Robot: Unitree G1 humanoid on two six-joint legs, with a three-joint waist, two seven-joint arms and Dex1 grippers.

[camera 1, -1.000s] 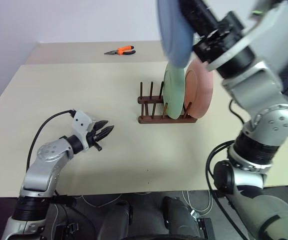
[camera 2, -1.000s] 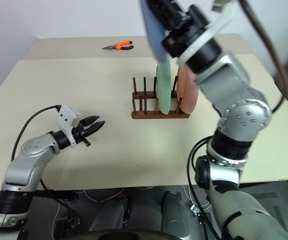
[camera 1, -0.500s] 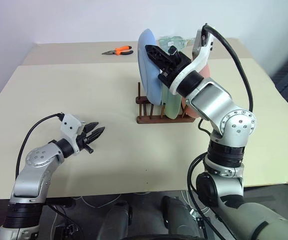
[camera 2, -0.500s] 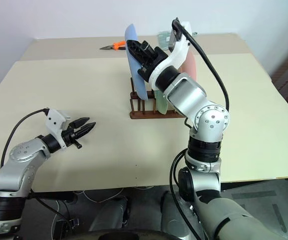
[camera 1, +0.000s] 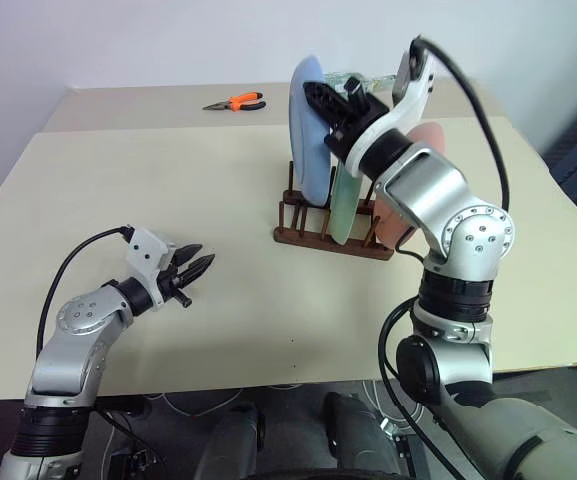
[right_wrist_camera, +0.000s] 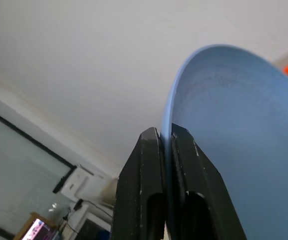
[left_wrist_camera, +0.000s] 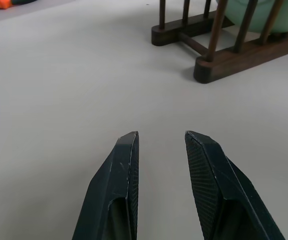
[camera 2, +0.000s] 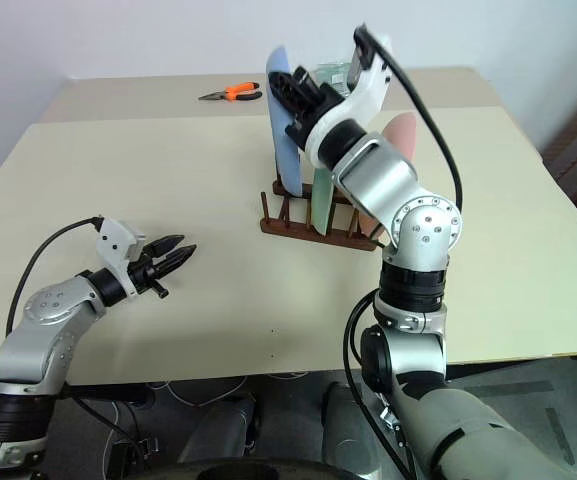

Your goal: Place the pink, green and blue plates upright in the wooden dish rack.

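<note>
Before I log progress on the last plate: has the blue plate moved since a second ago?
Yes. The blue plate, pinched in the right end effector, has come down from above the wooden dish rack to stand over its empty pegs.

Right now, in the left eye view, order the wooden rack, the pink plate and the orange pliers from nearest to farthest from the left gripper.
From the left gripper, open over bare table:
1. Wooden dish rack, to its right across the table.
2. Pink plate, standing at the rack's far right end.
3. Orange pliers, on the table at the back.
</note>
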